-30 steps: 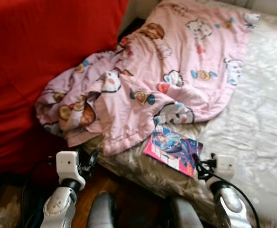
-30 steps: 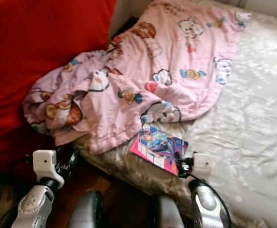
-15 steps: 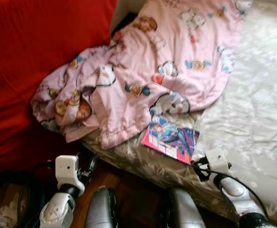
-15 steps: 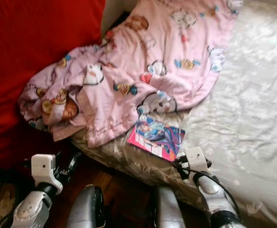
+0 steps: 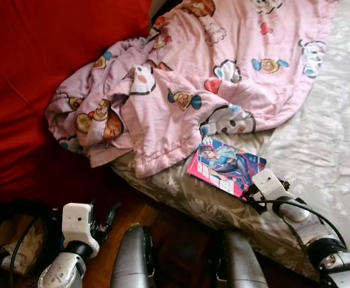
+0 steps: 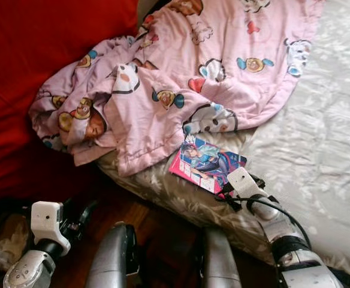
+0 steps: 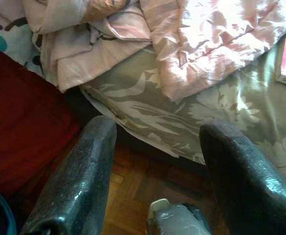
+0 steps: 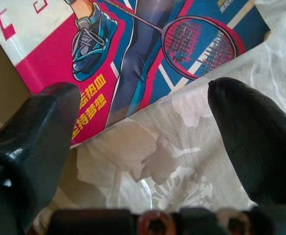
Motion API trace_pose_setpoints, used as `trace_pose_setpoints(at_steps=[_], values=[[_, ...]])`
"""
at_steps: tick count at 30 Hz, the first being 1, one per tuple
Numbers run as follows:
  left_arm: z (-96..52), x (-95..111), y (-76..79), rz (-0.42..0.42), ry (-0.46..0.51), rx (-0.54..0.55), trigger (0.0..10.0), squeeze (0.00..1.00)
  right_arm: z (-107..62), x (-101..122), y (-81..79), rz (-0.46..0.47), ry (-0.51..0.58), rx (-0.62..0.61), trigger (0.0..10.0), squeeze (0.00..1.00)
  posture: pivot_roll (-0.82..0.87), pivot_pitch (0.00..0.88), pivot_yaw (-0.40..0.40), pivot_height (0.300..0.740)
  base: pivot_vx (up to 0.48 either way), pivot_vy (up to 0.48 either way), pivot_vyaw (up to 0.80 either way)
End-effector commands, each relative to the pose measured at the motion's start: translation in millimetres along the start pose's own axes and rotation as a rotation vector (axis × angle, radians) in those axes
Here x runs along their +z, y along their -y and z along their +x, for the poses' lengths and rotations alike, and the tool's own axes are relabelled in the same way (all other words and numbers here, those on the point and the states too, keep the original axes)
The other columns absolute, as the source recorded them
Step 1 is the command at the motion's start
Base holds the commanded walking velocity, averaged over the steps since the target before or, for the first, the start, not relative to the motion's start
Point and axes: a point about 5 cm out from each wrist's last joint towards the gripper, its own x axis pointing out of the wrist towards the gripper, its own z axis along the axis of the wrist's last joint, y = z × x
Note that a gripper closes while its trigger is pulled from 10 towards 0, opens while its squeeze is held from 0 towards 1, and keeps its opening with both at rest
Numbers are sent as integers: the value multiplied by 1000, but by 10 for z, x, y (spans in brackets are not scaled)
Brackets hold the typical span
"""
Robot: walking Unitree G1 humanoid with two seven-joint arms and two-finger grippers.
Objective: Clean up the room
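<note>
A pink and blue comic book [image 5: 226, 166] lies flat on the bed's near edge, just below the hem of a crumpled pink cartoon blanket [image 5: 211, 72]. My right gripper [image 5: 252, 192] sits at the book's near right corner. In the right wrist view it stands open [image 8: 143, 98], one finger [image 8: 35, 122] over the book's cover [image 8: 133, 54], the other over the white sheet. My left gripper [image 7: 157, 132] is open and holds nothing. It hangs low over the wooden floor [image 7: 133, 186] beside the bed's side.
A big red cushion [image 5: 37, 66] stands left of the blanket. The white sheet [image 5: 337, 138] spreads to the right. My legs [image 5: 133, 258] stand on the dark wood floor against the mattress side [image 5: 187, 198]. Crumpled paper and a cable [image 5: 19, 246] lie at lower left.
The camera has tilted and shifted. My right gripper has sunk lower at the book's near corner. The left arm has drawn back from the bed.
</note>
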Motion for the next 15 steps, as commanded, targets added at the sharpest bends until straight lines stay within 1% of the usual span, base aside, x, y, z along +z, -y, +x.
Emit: trace_pose_setpoints(at_steps=[1, 3, 4, 10, 12, 15], values=[[-67, -51, -57, 3, -40, 11, 10000, 0, -28, -119, -9, -5, -45, 29, 10000, 0, 107, 390, 65, 623, 0, 0, 0], [-61, -41, -63, 6, -43, 9, 10000, 0, -37, -125, 7, -17, -54, 71, 10000, 0, 108, 389, 67, 623, 0, 0, 0], [-54, -37, -64, 7, -43, 7, 10000, 0, -44, -130, 16, -40, -60, 97, 10000, 0, 109, 386, 69, 623, 0, 0, 0], [-58, -20, -66, 7, -53, 4, 10000, 0, -65, -164, 66, -76, -94, 137, 10000, 0, 106, 381, 72, 623, 0, 0, 0], [-49, -20, -68, 8, -54, 1, 10000, 0, -77, -191, 84, -46, -114, 152, 10000, 0, 106, 380, 73, 623, 0, 0, 0], [-39, -16, -67, 10, -54, -2, 10000, 0, -92, -223, 67, -34, -128, 198, 10000, 0, 108, 380, 75, 623, 0, 0, 0]])
